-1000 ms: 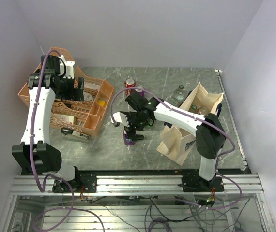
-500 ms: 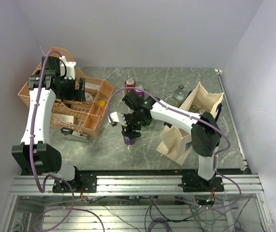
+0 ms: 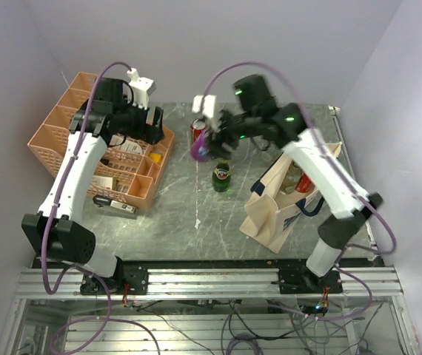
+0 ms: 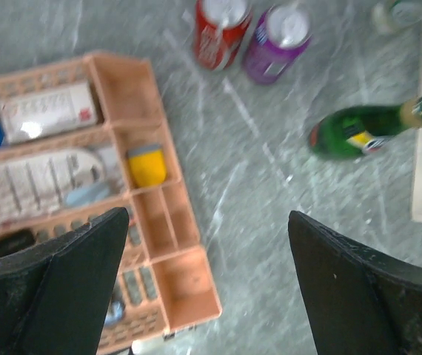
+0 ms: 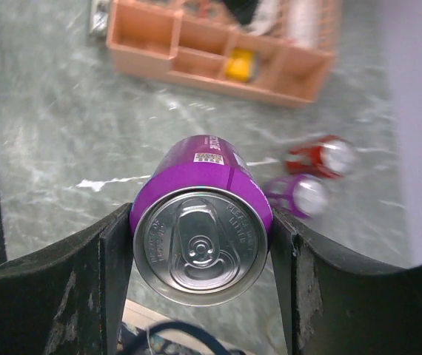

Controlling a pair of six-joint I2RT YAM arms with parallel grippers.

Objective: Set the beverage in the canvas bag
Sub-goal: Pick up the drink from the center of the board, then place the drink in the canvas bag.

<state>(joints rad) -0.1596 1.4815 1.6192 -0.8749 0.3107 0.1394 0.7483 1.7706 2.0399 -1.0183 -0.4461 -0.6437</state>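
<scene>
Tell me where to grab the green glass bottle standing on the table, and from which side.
Probably best: grip the green bottle around its straight body, below the narrowing neck, jaws level. It stands upright, so come in sideways over the table from its near-left side; the canvas bag stands to its right and the red can behind it.

Marbled table (image 3: 196,229): orange trays (image 3: 52,137), red can (image 3: 198,131), green bottle (image 3: 220,176) (upright), canvas bag (image 3: 270,214).
</scene>
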